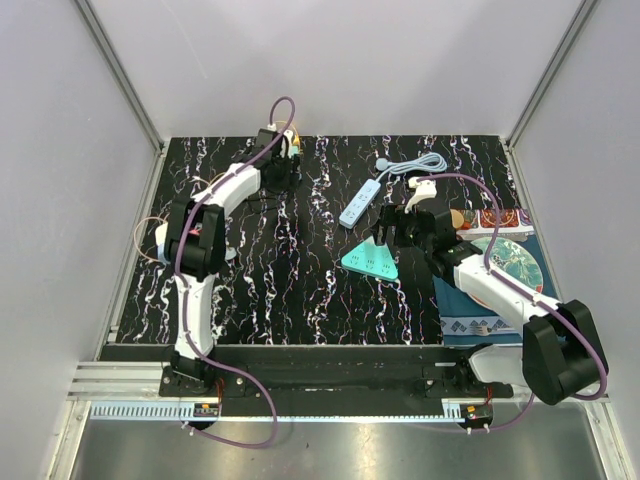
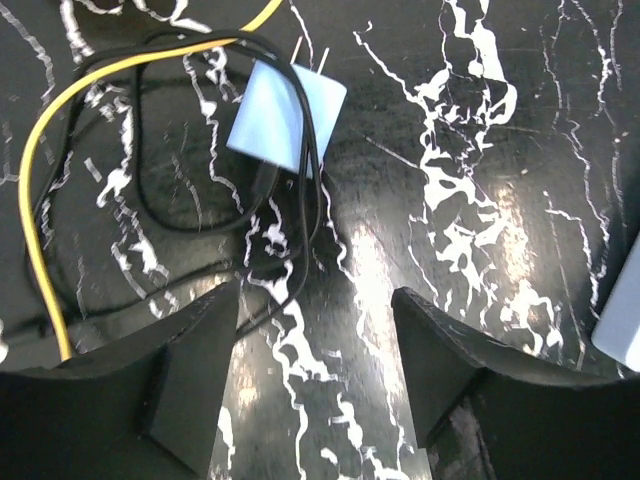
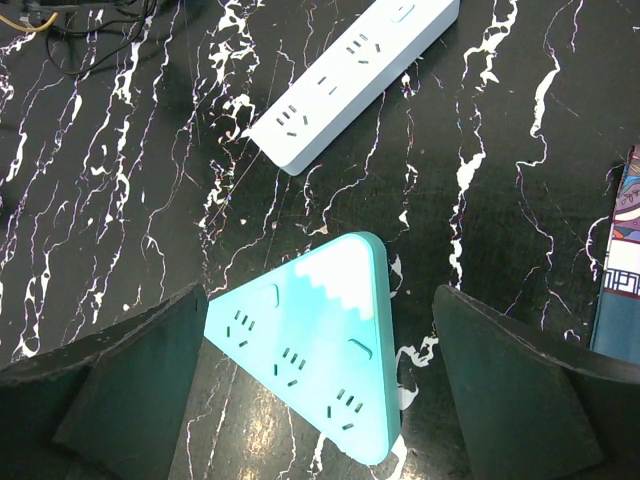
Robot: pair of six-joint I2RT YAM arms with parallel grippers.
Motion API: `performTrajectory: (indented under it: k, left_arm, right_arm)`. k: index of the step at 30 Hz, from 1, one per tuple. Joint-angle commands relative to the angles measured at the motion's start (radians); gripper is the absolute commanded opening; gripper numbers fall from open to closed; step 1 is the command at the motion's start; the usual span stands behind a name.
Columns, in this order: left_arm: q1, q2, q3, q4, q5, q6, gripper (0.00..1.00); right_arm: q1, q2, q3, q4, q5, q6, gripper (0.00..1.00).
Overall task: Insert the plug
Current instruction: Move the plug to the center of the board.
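The plug (image 2: 285, 115) is a pale blue-white adapter lying on the black marbled table, its two prongs pointing away from me, with a black cable (image 2: 300, 200) across it and a yellow cable (image 2: 60, 200) looping at the left. My left gripper (image 2: 315, 335) hovers just short of the plug, open, with only table between its fingers. A teal triangular socket block (image 3: 310, 340) lies under my right gripper (image 3: 320, 300), which stands wide open above it. In the top view that block (image 1: 370, 262) is mid-table, with the left gripper (image 1: 283, 160) at the far back.
A white power strip (image 3: 350, 80) lies beyond the teal block, its grey cord (image 1: 410, 165) coiled at the back. A patterned mat with a plate (image 1: 505, 262) occupies the right edge. Walls enclose the table on three sides.
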Motion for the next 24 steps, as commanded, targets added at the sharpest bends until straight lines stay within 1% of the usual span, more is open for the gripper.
performTrajectory:
  k: [1, 4, 5, 10, 12, 15, 18, 19, 21, 22, 24]
  left_arm:
    - [0.002, 0.080, 0.110, 0.039, 0.032, 0.060, 0.66]
    - [0.004, 0.123, 0.133, 0.037, 0.015, 0.077, 0.62]
    - [0.004, 0.138, 0.136, 0.034, 0.019, 0.085, 0.57]
    - [0.004, 0.165, 0.145, 0.014, 0.038, 0.094, 0.47]
    - [0.002, 0.177, 0.150, -0.010, 0.047, 0.100, 0.39]
    - [0.001, 0.177, 0.142, -0.027, 0.057, 0.108, 0.29]
    - [0.001, 0.177, 0.130, -0.041, 0.058, 0.113, 0.25]
    - [0.002, 0.177, 0.125, -0.044, 0.059, 0.116, 0.21]
    - [0.001, 0.172, 0.112, -0.058, 0.073, 0.114, 0.18]
    - [-0.001, 0.165, 0.104, -0.061, 0.073, 0.111, 0.12]
    - [-0.005, 0.152, 0.072, -0.073, 0.077, 0.105, 0.05]
  right_arm:
    - [0.003, 0.003, -0.001, 0.057, 0.025, 0.001, 1.00]
    - [0.004, 0.018, 0.002, 0.057, 0.022, -0.002, 1.00]
    - [0.006, 0.020, 0.002, 0.058, 0.024, -0.003, 1.00]
    - [0.003, 0.037, 0.003, 0.060, 0.024, -0.003, 1.00]
    - [0.004, 0.037, 0.003, 0.061, 0.020, -0.003, 1.00]
    - [0.004, 0.035, -0.001, 0.064, 0.017, -0.002, 1.00]
    - [0.004, 0.031, -0.003, 0.069, 0.013, -0.002, 1.00]
    - [0.004, 0.028, -0.004, 0.072, 0.011, 0.000, 1.00]
    - [0.004, 0.022, -0.009, 0.073, 0.011, 0.001, 1.00]
    - [0.004, 0.018, -0.009, 0.075, 0.011, 0.001, 1.00]
    - [0.004, 0.011, -0.014, 0.076, 0.011, 0.001, 1.00]
